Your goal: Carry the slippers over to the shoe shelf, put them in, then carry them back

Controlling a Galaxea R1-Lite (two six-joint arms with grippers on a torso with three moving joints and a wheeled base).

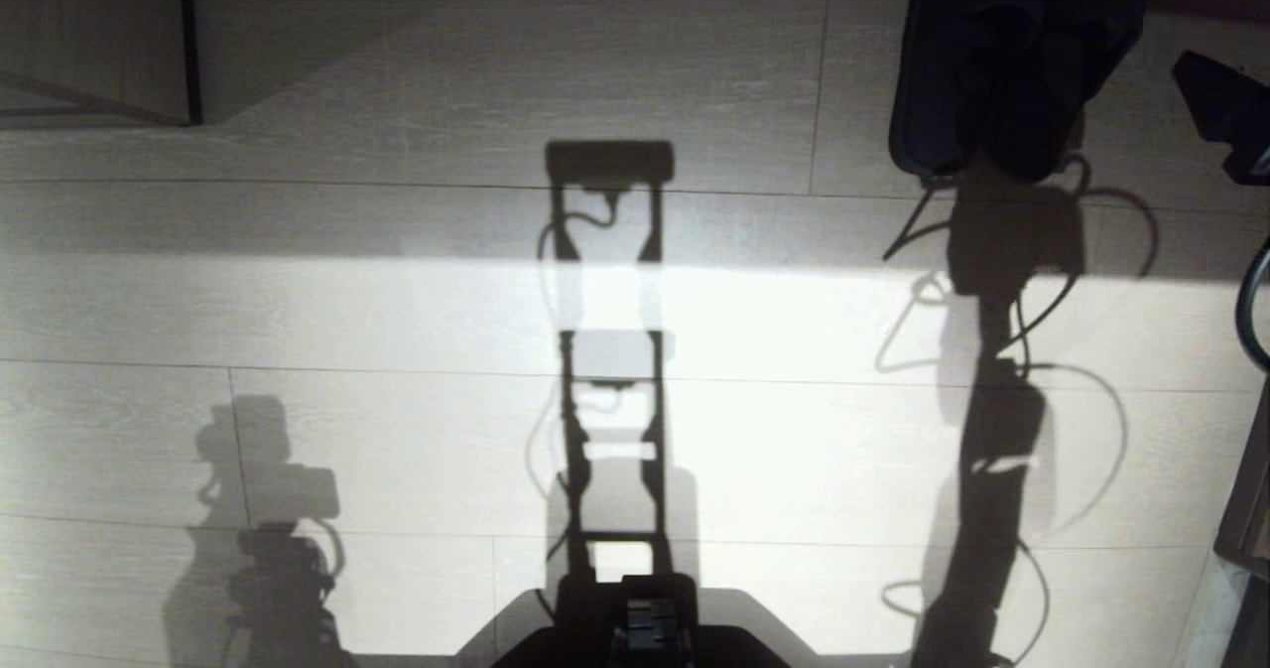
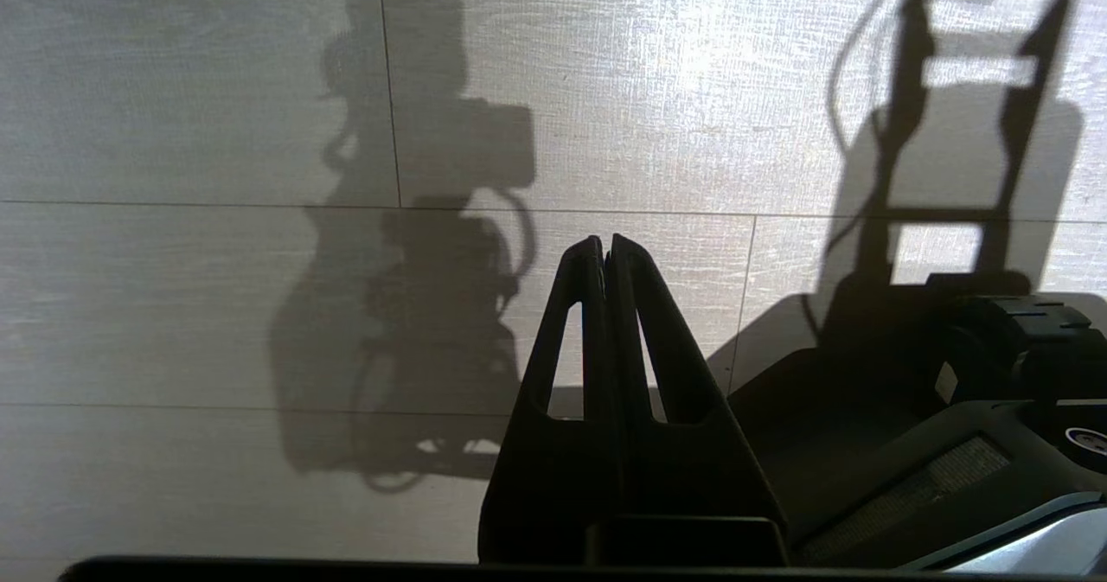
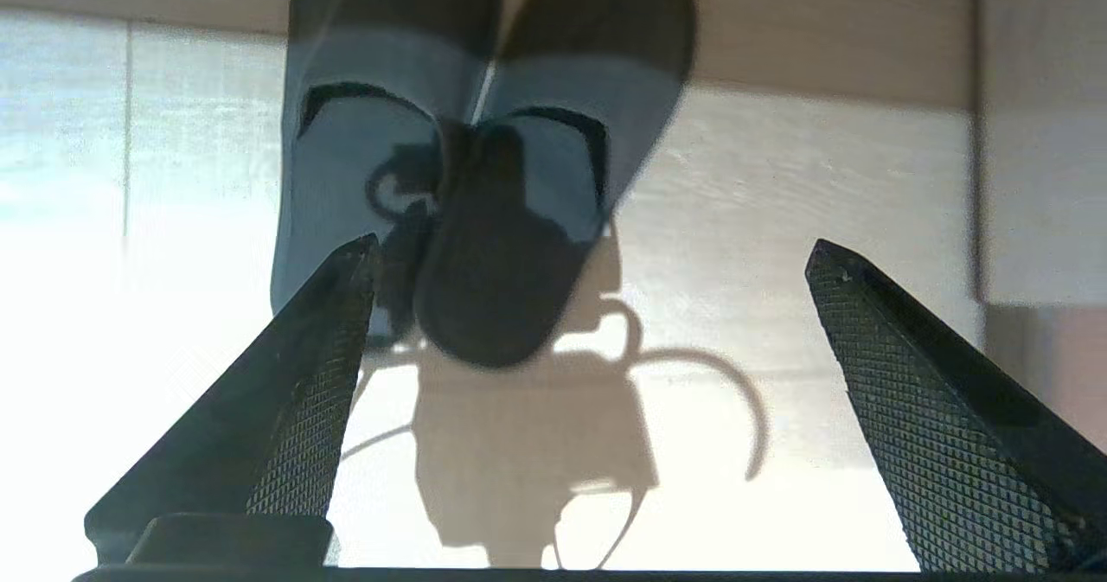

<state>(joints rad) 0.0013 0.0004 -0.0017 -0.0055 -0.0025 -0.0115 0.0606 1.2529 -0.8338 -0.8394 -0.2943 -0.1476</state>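
Starting at upper left of the head view: corner of a wood-grain cabinet (image 1: 94, 38), standing on pale floor planks (image 1: 417, 430). Lower left: shadow of the parked left arm only; in the left wrist view, left gripper (image 2: 604, 245) pointing at bare floor, fingers pressed together, holding nothing. Bottom centre: dark robot base (image 1: 645, 628). Upper right: slippers (image 1: 1002, 63) lying side by side on the floor, touching each other. In the right wrist view, right gripper (image 3: 592, 253) spread wide, empty, short of the slippers (image 3: 484, 175).
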